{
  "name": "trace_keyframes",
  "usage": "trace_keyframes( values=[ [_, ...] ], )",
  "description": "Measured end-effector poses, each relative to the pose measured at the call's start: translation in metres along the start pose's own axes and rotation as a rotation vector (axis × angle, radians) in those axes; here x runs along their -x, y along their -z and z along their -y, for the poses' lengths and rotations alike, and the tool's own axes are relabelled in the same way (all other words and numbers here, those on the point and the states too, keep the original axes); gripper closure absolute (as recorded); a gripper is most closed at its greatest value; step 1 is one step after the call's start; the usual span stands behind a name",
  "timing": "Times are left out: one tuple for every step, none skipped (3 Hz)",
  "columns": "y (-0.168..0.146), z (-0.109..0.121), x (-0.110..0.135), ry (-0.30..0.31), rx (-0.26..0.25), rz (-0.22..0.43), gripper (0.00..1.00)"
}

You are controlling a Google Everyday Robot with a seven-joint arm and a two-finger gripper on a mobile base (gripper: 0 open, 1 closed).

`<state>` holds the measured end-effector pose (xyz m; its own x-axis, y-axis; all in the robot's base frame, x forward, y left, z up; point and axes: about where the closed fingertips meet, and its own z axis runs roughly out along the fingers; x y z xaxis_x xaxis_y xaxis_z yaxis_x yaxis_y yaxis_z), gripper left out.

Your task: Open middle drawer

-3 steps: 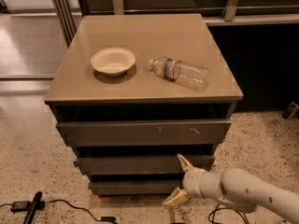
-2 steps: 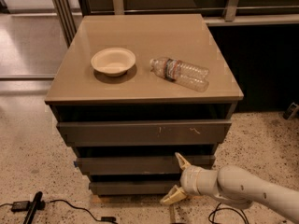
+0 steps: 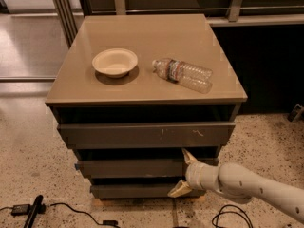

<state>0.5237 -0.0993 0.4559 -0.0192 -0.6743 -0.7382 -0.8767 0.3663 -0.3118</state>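
Pincer: we see the pincer (image 3: 176,172) low at the cabinet's front, right end, on a pale arm (image 3: 251,186) coming in from the lower right.
Pincer state: fingers apart; one tip points up over the top edge of the mid drawer (image 3: 128,167), the other sits down by the low drawer's bottom edge. We can't tell if either touches the front.
Mid drawer: 2nd of 3 fronts, plain grey-brown, under the top drawer (image 3: 147,134) w/ pale scratches, above the low drawer (image 3: 133,191). Dark gaps above & below it.
Bench: tan glossy top (image 3: 147,34) over the drawers.
Things on bench: pale bowl (image 3: 115,62) upright, left of centre; clear bottle (image 3: 183,74) lying on its side to the right, cap end toward the bowl. The two are near, not touching, & the bottle's base end is close to the front edge.
In the way: top drawer front juts wider than the mid one, so the upper finger sits just under its lower edge.
Floor: speckled stone in front & at the right; smoother shiny floor at the left.
Floor clutter: black cables (image 3: 71,210) lower left; a cable loop (image 3: 228,215) under the arm.
Room: metal posts (image 3: 61,8) behind-left; dark panel & wood rail behind.
Edges/room: arm takes the right-front corner; we see open floor in front of the drawers' left & middle, apart from the cables.
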Motion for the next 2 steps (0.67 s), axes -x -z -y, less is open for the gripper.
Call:
trace_keyframes(
  values=[
    [-0.002, 0.018, -0.028, 0.029, -0.034, -0.02, 0.0],
    [-0.005, 0.032, -0.053, 0.019, -0.018, -0.018, 0.0]
  ],
)
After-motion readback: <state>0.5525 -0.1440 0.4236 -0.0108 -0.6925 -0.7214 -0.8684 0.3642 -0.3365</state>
